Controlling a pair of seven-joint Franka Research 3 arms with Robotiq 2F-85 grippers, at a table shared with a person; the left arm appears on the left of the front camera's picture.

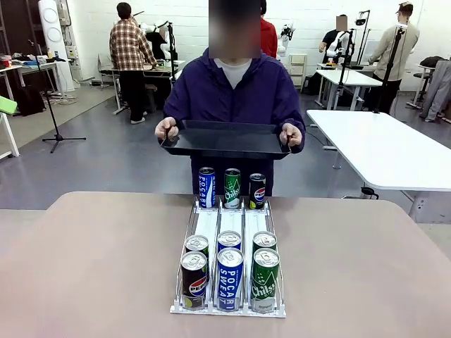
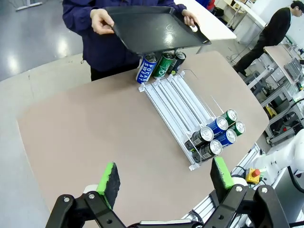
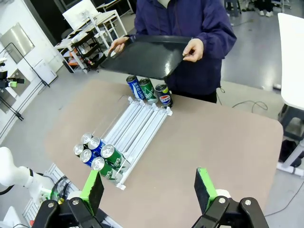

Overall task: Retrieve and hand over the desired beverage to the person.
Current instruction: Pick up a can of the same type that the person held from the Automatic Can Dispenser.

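Across the table (image 1: 84, 267), at its far edge, the person (image 1: 232, 91) stood in a dark hooded jacket. They held a black tray (image 1: 225, 137) level in front of the chest, with one hand (image 1: 166, 129) at one end and the other hand (image 1: 290, 132) at the opposite end. The tray hung above the far end of a white three-lane rack (image 1: 230, 222) that lay lengthwise down the middle of the table.

Nine drink cans stood upright in that rack or just past its far end. At the far end, just below the tray, a blue can (image 1: 206, 187), a green can (image 1: 232, 188) and a dark cola can (image 1: 258, 191) stood side by side, one beyond the end of each lane. At the near end two rows stood close together. The front row held a cola can (image 1: 194, 279), a blue sports-drink can (image 1: 230, 277) and a green soda can (image 1: 265, 278). The back row (image 1: 229, 241) touched them from behind. The middle stretch of each lane was bare.

The left gripper (image 2: 165, 164) hung above the near edge of the table, well apart from the cans, its jaws spread wide with nothing between the green pads (image 2: 109, 183). The right gripper (image 3: 149, 173) hung likewise over its side of the table, jaws fully apart and empty.
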